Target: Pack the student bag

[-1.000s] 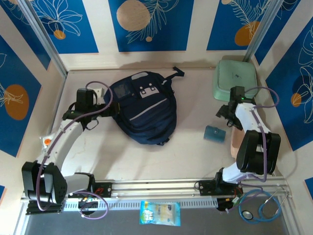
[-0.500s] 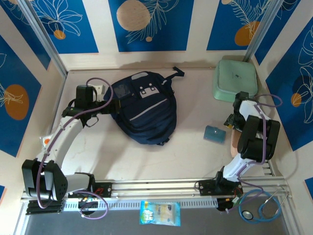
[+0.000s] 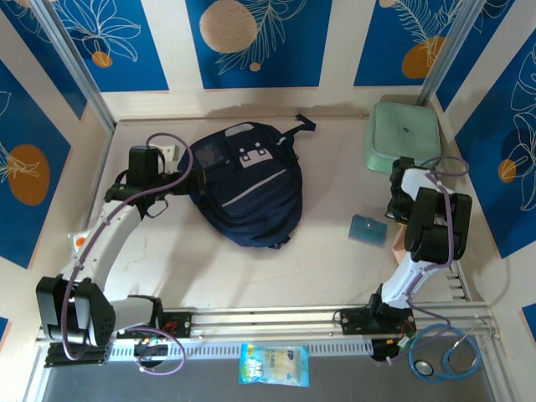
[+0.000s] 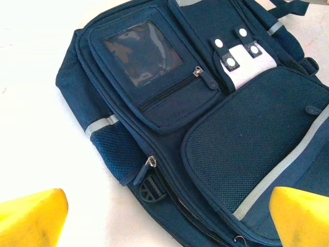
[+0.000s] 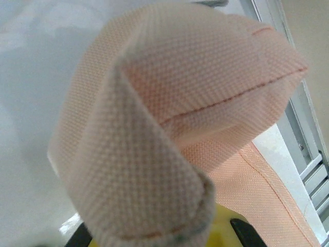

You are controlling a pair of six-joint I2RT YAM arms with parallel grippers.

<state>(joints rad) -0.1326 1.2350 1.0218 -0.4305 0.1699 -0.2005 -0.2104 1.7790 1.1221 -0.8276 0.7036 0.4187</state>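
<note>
At the right edge of the table [image 3: 327,276], the right gripper [image 5: 164,234] is pinched tight on a fold of the peach woven cloth [image 5: 180,103]. Lift straight up and keep it bunched! Far left, the left gripper [image 4: 165,218] hangs spread wide over the student bag [image 3: 247,197], lying flat and apparently zipped; it needs opening first.
</note>
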